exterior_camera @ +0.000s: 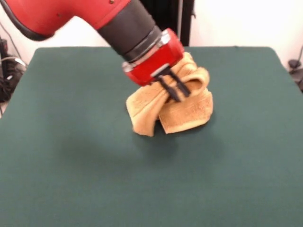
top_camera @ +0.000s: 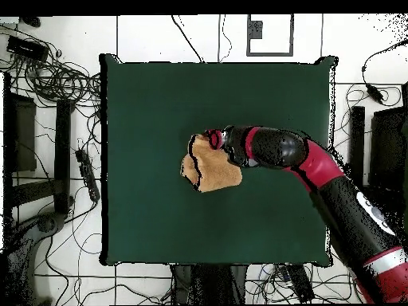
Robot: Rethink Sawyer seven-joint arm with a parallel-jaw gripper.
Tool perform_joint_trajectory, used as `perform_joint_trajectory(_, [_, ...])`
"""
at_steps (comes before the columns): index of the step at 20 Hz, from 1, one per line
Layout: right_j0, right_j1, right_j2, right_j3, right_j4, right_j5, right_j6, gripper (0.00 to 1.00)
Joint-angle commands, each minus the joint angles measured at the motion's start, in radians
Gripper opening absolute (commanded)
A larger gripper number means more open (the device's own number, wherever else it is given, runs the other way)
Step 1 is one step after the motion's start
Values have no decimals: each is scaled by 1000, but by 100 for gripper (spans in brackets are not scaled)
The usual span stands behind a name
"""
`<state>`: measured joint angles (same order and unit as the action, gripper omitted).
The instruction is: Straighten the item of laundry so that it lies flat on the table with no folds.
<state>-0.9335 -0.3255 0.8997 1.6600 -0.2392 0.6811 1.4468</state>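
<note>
The orange-tan towel (exterior_camera: 177, 111) is bunched in a crumpled heap near the middle of the dark green table (exterior_camera: 71, 156). Part of it is pulled up off the cloth and its lower folds rest on the table. My gripper (exterior_camera: 181, 95) comes down from the upper left on the red and black arm. Its two black fingers (exterior_camera: 170, 89) stand close together, pinched on an upper fold of the towel. In the overhead view the towel (top_camera: 213, 171) lies just left of the gripper (top_camera: 212, 142), on the table (top_camera: 159, 96). No care tag shows.
Cables and dark equipment (top_camera: 48, 80) lie on the floor left of the table in the overhead view. More gear (top_camera: 374, 135) stands at the right. The arm (top_camera: 335, 191) crosses the table's right edge.
</note>
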Motion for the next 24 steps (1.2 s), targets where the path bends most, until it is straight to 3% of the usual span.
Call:
perform_joint_trajectory(1, [16, 139, 215, 135, -64, 191, -420, 0])
perform_joint_trajectory(4, [-15, 187, 258, 139, -83, 204, -467, 0])
perform_joint_trajectory(9, [-40, 220, 268, 144, -103, 289, -490, 0])
perform_joint_trajectory(24, [-150, 324, 291, 135, -171, 394, -570, 0])
